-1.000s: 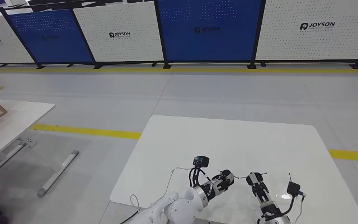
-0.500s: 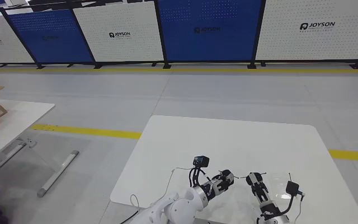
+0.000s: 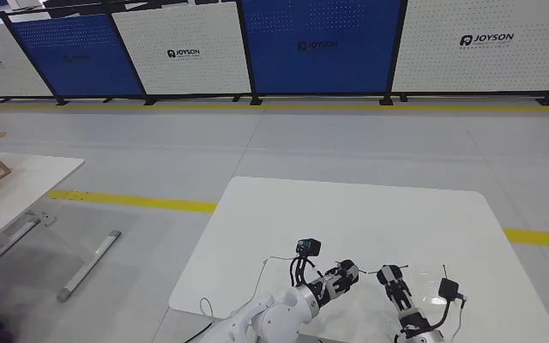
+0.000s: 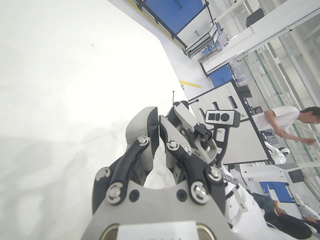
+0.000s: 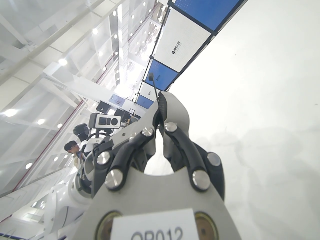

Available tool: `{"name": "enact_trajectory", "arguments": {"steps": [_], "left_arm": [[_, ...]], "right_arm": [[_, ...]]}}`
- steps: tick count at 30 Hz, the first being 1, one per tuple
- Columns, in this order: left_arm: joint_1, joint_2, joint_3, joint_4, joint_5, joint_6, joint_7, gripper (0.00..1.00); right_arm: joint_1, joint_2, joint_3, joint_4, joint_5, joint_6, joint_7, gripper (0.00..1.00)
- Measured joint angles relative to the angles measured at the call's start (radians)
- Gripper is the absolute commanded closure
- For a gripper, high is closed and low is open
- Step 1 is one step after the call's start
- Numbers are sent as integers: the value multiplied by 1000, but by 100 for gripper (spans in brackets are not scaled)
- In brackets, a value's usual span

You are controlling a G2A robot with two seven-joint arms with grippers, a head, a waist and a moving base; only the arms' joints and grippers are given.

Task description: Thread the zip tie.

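No movement is seen since the earlier frames. The zip tie (image 5: 151,77) is pinched in the right gripper (image 5: 160,102), its head protruding, by the counter (image 3: 343,214)'s 6 o'clock edge. At its 9 o'clock, the left gripper (image 4: 159,123) fingers are pressed together. Threading is judged not yet done.

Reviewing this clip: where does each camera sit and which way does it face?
Top view: above the arms, looking down over the white table to the panels; left claw and right claw at the near edge.
Left wrist view: behind the shut left claw, facing along it across the table; right claw beyond.
Right wrist view: behind the right claw, shut on the zip tie, facing the panels.
Shared: all show the table.
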Motion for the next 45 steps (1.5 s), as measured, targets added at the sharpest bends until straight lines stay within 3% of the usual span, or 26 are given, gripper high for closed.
{"name": "enact_trajectory", "arguments": {"steps": [45], "left_arm": [[0,0,0,0,0,0,0,100]], "right_arm": [[9,-30,7,16,-33,-2,33,100]]}}
